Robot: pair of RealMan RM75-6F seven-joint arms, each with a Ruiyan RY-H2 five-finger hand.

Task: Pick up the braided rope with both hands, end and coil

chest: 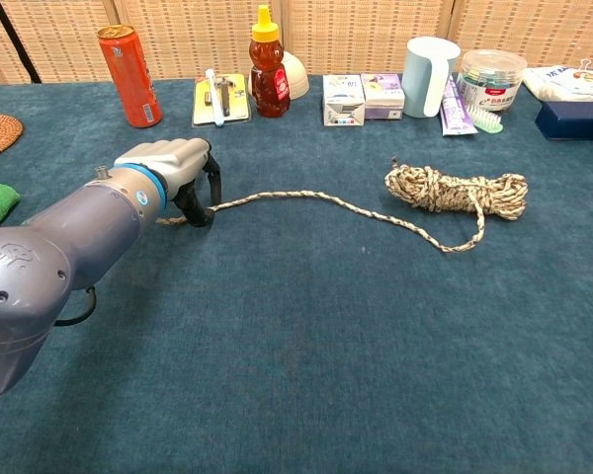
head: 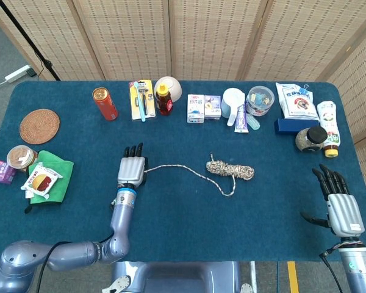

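On a blue bench (head: 183, 220), the left hand (head: 132, 168) pinches the limp, light braided rope's (chest: 453, 190) loose end; the right hand (head: 341, 207) waits spread, empty, far from the coil.

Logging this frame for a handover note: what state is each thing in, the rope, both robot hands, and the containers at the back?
braided rope: lying on the table, one end coiled, loose end by the left robot hand
left robot hand: fingers down at the rope's end; grip not clear
right robot hand: open, holding nothing, away from the coil
honey bottle: upright, capped
red can: upright
white pitcher: upright
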